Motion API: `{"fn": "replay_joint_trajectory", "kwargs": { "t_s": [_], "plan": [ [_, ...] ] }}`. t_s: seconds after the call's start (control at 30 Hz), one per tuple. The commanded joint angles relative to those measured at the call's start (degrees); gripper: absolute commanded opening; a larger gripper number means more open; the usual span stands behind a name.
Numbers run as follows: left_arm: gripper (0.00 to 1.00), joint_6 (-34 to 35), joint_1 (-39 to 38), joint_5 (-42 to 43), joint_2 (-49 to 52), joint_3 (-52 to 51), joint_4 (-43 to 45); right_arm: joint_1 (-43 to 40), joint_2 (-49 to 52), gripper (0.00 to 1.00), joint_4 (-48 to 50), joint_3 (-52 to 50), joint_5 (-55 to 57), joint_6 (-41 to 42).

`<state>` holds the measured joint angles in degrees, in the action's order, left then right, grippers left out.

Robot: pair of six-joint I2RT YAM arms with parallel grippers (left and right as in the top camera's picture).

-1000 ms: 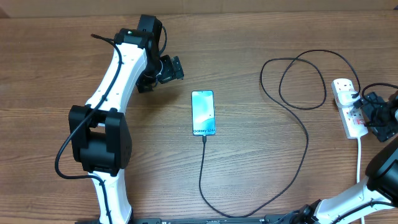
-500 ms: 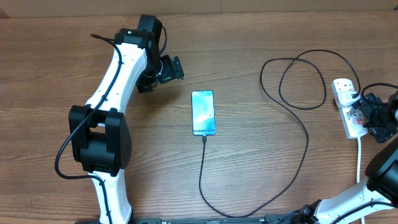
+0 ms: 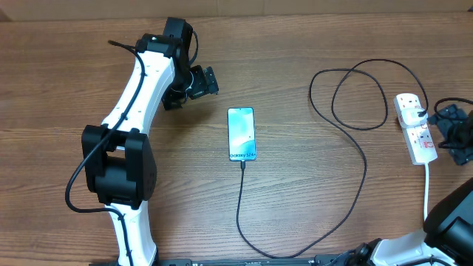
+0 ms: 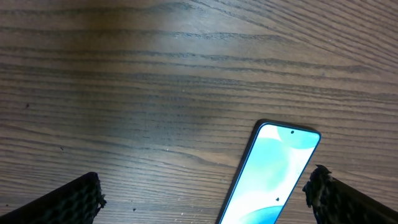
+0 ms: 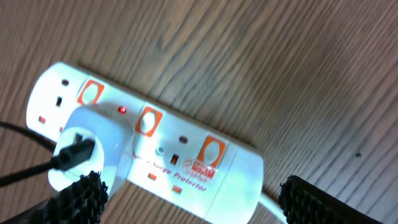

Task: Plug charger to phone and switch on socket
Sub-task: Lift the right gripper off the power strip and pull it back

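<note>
- Seen from overhead, with 12 o'clock at the far edge of the wooden table [image 3: 295, 52], the phone [image 3: 241, 134] lies flat near the middle. Its screen is lit cyan and its long axis runs 12 to 6.
- The charger [image 3: 364, 171], a thin black cable, meets the phone's 6 o'clock end. It drops toward 6, sweeps along the near edge toward 4 o'clock, then climbs into a wide loop at about 2 o'clock of the phone.
- The socket [image 3: 414, 128], a white strip, lies far out at 3 o'clock of the phone, close to the table's right side. A white cord [image 3: 427, 188] leaves its 6 o'clock end.
- In the right wrist view a round white adapter [image 5: 81, 146] sits in the strip with the black cable entering it. A small red light [image 5: 122, 110] glows beside it, and orange-red switches [image 5: 213, 152] line the strip.
- The right gripper [image 3: 446, 131] hangs just at 3 o'clock of the socket. Its fingers [image 5: 323, 199] are spread wide and hold nothing.
- The left gripper [image 3: 210, 81] hovers at about 10 o'clock of the phone, apart from it. Its fingers [image 4: 74, 200] are wide apart and empty, and the phone's top edge shows between them in the wrist view.
</note>
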<state>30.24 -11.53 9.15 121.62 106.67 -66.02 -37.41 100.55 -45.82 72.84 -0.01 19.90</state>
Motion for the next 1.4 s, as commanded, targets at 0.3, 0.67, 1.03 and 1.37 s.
{"fn": "replay_joint_trajectory", "kwargs": {
  "t_s": [0.3, 0.67, 1.03, 1.37],
  "plan": [
    [1.00, -0.4, -0.2, -0.3, -0.9, 0.9, 0.1, 10.2, -0.8, 0.56, -2.6, -0.2, 5.1, 1.1],
    [1.00, -0.4, -0.2, -0.4, -0.9, 0.9, 0.1, 21.9, -0.8, 0.04, -1.1, -1.1, 6.0, -2.2],
    [1.00, -0.5, -0.2, -0.4, -0.9, 0.9, 0.1, 31.9, -0.8, 0.04, 1.4, -2.0, 4.0, -12.3],
    [1.00, -0.5, -0.2, -0.4, -0.9, 0.9, 0.1, 33.3, -0.8, 1.00, 1.2, -2.0, 1.8, -14.2]
  ]
}}
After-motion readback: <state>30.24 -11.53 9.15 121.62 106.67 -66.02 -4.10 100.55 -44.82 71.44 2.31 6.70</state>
